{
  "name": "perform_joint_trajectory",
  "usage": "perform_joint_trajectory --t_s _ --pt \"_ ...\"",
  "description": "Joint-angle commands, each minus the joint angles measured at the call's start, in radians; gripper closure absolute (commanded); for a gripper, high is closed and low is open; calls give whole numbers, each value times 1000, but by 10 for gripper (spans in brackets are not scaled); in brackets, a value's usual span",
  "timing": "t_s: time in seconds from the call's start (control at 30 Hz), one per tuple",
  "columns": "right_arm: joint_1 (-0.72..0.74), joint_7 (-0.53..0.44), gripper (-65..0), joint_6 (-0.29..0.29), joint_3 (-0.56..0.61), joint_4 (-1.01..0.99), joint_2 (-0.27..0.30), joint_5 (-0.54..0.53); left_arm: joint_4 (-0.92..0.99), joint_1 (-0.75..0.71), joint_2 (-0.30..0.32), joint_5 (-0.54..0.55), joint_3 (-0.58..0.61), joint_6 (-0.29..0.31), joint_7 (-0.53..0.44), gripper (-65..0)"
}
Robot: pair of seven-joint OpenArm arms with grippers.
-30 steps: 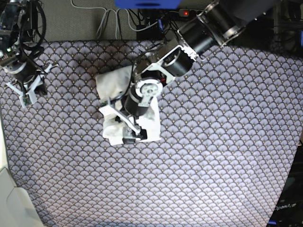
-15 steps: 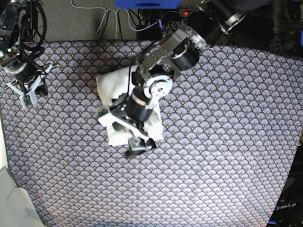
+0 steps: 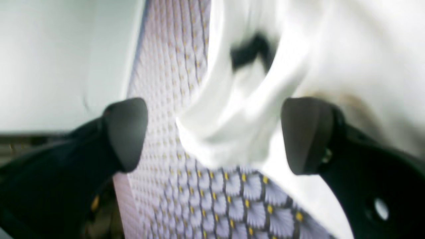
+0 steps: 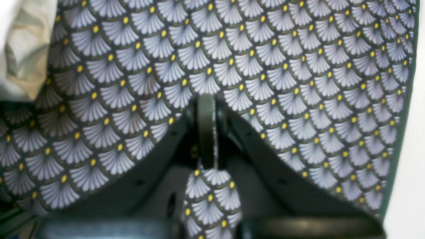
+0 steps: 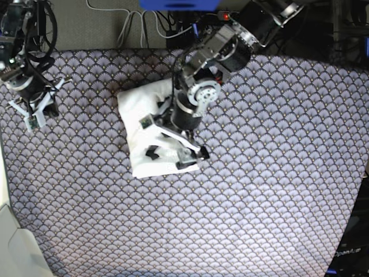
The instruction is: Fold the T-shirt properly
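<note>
Near the middle of the fan-patterned grey tablecloth with yellow dots (image 5: 259,190), a bit toward 10 o'clock from dead centre in the base view, the folded white cotton T-shirt (image 5: 144,124) is lying as a compact, roughly rectangular bundle, mostly white, with a small black mark showing. The left gripper (image 5: 173,147) is hanging right over the bundle's 4 o'clock corner, and its jaws are standing wide apart with nothing between them. The left wrist view backs that up: the two dark rubbery fingertips (image 3: 127,132) are sitting far apart at 9 and 3 o'clock, with a rumpled white fold of the T-shirt (image 3: 252,109) showing in the gap plus a strip of tablecloth (image 3: 206,199) underneath. That view is blurry, so I can't tell if either pad is actually brushing the cloth.

The right gripper (image 5: 36,112) is parked way off at 10 o'clock near the tablecloth's edge, well apart from the shirt. In the right wrist view its jaws (image 4: 206,132) are pressing together, clenched on nothing, just hovering over the scalloped cloth (image 4: 282,83). A pale crumpled bit (image 4: 23,49) is peeking in at 10 o'clock there, can't tell what it is.

At 12 o'clock beyond the cloth, some white cables (image 5: 132,23) are trailing over the floor.
</note>
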State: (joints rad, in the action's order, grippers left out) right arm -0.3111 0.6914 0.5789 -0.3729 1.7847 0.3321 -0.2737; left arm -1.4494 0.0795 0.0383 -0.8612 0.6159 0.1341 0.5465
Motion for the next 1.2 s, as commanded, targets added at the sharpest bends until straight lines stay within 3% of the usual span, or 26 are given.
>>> perform_joint_trajectory --t_s 0.0,0.3,0.63,0.8,0.97,1.17 --pt "5 -22 0 2 -7 14 12 -11 -1 19 -11 3 -11 -17 -16 -624" --pt "0 -17 0 2 -7 14 12 -11 3 98 -21 234 -121 -18 -15 -624" --pt "-12 -16 0 2 -8 14 12 -11 57 139 -18 236 -141 -18 -15 -624" --pt "-27 -20 0 2 -7 17 12 -11 114 139 -27 245 -232 -18 -18 -624" --pt "-36 -20 0 2 -10 19 12 -11 -40 95 -48 260 -325 -18 -18 -624" --pt "-44 -25 0 3 -7 20 12 -12 -256 50 -73 425 -488 -18 -7 -624"
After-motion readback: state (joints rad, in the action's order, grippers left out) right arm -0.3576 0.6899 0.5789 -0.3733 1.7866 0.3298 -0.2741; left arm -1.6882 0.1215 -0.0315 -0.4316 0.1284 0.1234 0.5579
